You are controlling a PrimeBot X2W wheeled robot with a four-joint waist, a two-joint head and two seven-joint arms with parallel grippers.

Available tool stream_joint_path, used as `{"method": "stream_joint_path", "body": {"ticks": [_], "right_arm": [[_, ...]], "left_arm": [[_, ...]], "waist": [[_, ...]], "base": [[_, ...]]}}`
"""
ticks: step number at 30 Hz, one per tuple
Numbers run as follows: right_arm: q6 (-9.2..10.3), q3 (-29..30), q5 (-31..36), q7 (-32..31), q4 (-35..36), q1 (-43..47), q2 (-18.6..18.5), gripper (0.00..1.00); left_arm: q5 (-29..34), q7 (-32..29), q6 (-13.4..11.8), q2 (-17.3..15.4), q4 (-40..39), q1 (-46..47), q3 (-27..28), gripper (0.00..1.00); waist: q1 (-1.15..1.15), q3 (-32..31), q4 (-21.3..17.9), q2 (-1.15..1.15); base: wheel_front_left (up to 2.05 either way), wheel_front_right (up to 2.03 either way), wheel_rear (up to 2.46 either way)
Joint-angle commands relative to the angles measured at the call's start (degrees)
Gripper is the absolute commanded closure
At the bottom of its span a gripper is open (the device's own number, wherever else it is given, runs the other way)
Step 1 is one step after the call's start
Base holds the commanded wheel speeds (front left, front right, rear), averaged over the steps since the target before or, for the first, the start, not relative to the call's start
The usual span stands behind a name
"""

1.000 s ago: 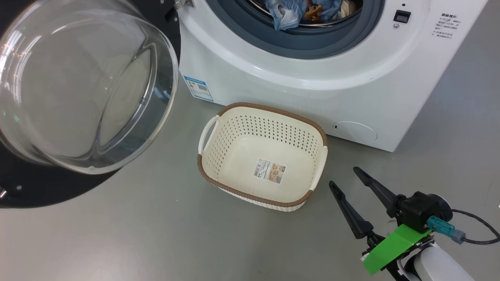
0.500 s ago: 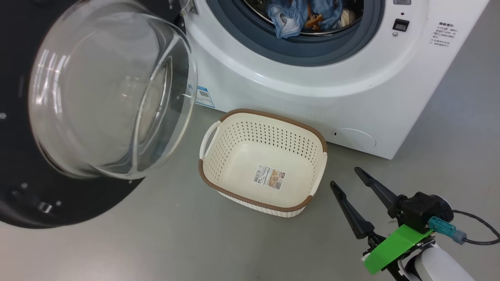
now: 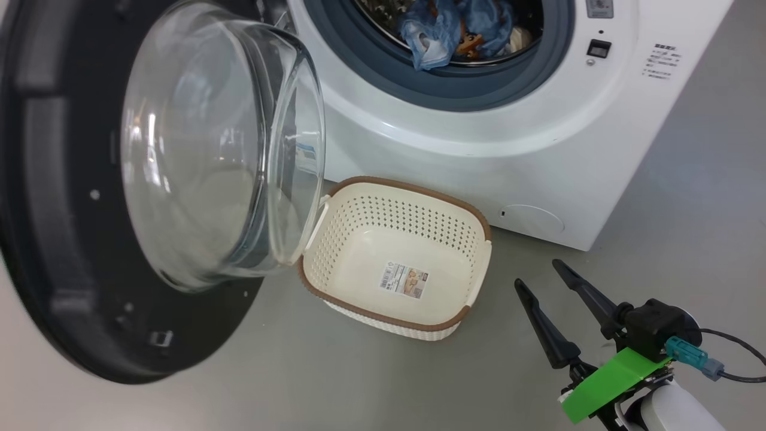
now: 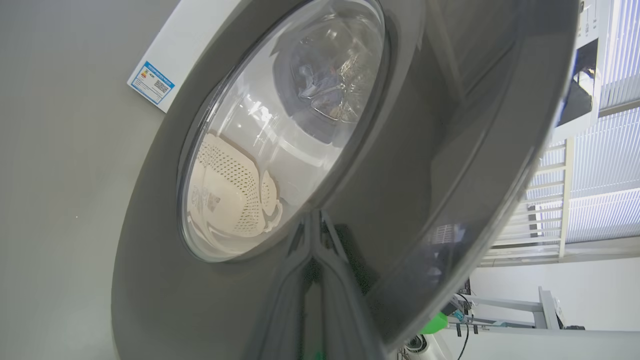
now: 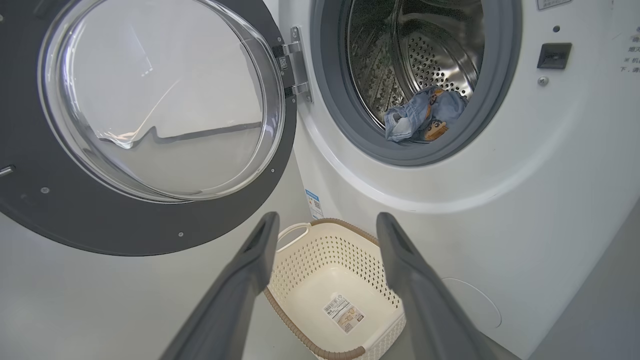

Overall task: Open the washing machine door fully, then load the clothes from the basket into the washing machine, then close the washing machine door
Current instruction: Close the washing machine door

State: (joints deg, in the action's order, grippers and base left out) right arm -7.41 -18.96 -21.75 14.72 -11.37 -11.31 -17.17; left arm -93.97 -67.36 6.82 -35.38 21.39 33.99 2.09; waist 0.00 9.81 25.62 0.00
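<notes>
Nearest us on the right, our right gripper point(image 3: 537, 272) hangs over the grey floor point(image 3: 311, 383), its fingers spread wide with nothing between them. A green plate point(image 3: 610, 380) and a cable with a teal plug point(image 3: 688, 353) sit at its wrist.

Just left of it and a little farther off stands the basket point(image 3: 413, 185), holding only its label sticker point(image 3: 405, 281), just in front of the washing machine point(image 3: 479, 161).

Left of the basket the washing machine door point(image 3: 54, 239) stands swung out. In the head view its glass bowl point(image 3: 209, 149) overlaps the basket's left handle.

The left wrist view shows the door's other face. There our left gripper point(image 4: 314, 240) has its fingers pressed together, holding nothing, tips right at the glossy outer rim point(image 4: 450, 150); we cannot tell whether they touch it. Through the glass that view gives the basket point(image 4: 225, 190) and, blurred, the clothes point(image 4: 320, 85).

The right wrist view adds what the head view crops. The hinge point(image 5: 295, 65) is at the left of the opening, the steel drum point(image 5: 425, 45) lies behind the grey seal point(image 5: 360, 135), and the clothes point(image 5: 425, 115) are bunched at the drum's front lip.

Beyond the door, the left wrist view shows slatted window blinds point(image 4: 600, 175) and a white wall point(image 4: 510, 285).
</notes>
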Motion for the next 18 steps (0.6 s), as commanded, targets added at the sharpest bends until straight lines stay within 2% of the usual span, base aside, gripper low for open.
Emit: {"method": "stream_joint_path", "body": {"ticks": [1, 8, 12, 18], "right_arm": [[-0.08, -0.5, 0.2, 0.3, 1.7, 0.5, 0.3, 0.0], [-0.08, 0.9, 0.5, 0.3, 2.2, 0.8, 1.3, 0.0], [-0.08, 2.2, 0.9, 0.3, 2.7, 1.0, 2.0, 0.0], [-0.08, 3.3, 1.4, 0.3, 3.3, 1.2, 2.7, 0.0]], "left_arm": [[-1.2, -1.0, 0.7, -2.6, -2.8, 0.5, 2.3, 1.0], [-2.5, -3.4, 0.7, 0.6, -11.2, -0.7, 0.9, 1.0], [-2.2, -4.4, 0.7, 3.1, -15.1, -0.4, -1.0, 1.0], [-0.1, -3.0, 0.7, 6.2, -16.5, 1.1, -2.9, 1.0]], "waist": [[0.0, -0.3, -0.7, 0.0], [0.0, -0.2, -3.6, 0.0], [0.0, 0.0, -6.6, 0.0], [0.0, 0.5, -11.0, 0.0]], "base": [[0.0, 0.0, 0.0], [0.0, 0.0, 0.0], [0.0, 0.0, 0.0], [0.0, 0.0, 0.0]]}}
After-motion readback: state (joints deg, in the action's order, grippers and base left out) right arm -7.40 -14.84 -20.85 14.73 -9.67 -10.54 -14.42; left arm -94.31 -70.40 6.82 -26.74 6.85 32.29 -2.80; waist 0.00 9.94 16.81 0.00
